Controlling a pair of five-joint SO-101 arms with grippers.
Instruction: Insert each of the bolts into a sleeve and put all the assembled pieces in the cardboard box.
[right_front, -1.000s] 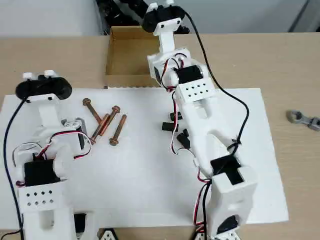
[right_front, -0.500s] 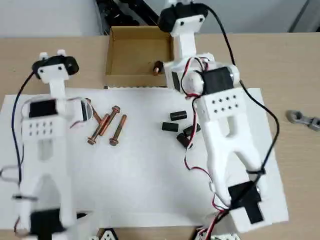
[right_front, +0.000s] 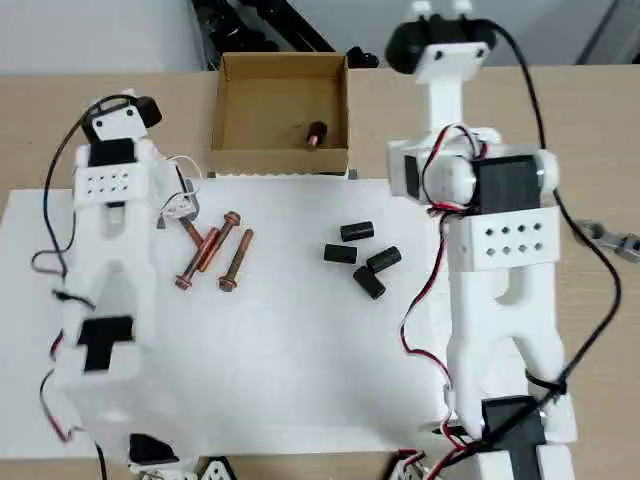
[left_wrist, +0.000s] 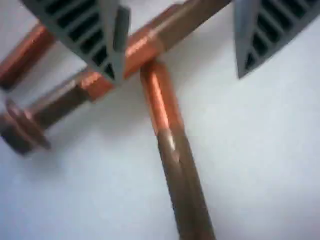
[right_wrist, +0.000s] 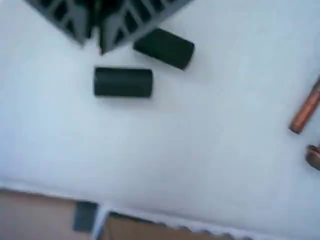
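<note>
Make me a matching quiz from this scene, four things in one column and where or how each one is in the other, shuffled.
1 loose bolts
2 sleeves
3 assembled piece
4 left gripper

A inside the cardboard box
B open over the bolts
C black, mid white sheet
D copper-coloured, in a loose pile

Pairs: 1-D, 2-C, 3-A, 4-B
</note>
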